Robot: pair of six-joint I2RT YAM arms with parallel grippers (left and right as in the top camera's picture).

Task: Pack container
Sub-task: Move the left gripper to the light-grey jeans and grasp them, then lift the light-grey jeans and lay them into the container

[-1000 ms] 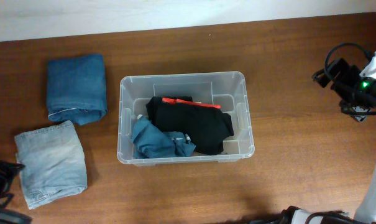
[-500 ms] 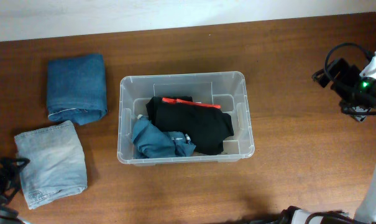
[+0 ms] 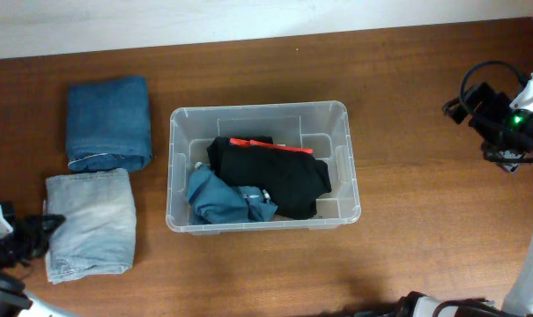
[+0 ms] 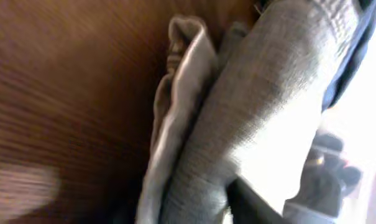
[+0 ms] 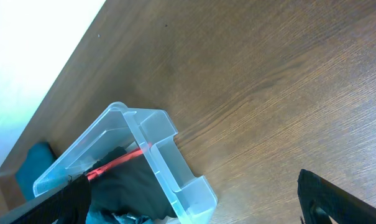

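The container (image 3: 259, 113) is a clear plastic tub at the table's middle, holding a black garment with a red stripe (image 3: 275, 176) and a crumpled blue denim piece (image 3: 218, 198). Folded light-blue jeans (image 3: 92, 224) lie left of it. At their left edge my left gripper (image 3: 50, 227) is closing on them. Pale denim (image 4: 262, 99) crosses the middle of the left wrist view and passes between the dark fingers of the left gripper (image 4: 188, 211). My right gripper (image 3: 499, 123) hangs open at the far right, apart from the tub. In its wrist view the right gripper (image 5: 194, 211) holds nothing, and the container (image 5: 147, 121) lies below it.
Folded dark-blue jeans (image 3: 109, 123) lie at the back left, just behind the light pair. A white wall runs along the table's far edge. Bare wood spans between the tub and the right arm.
My left gripper has come in from the bottom left corner and is closing on the light jeans. The jeans have slid right, toward the tub. The right arm has not moved.
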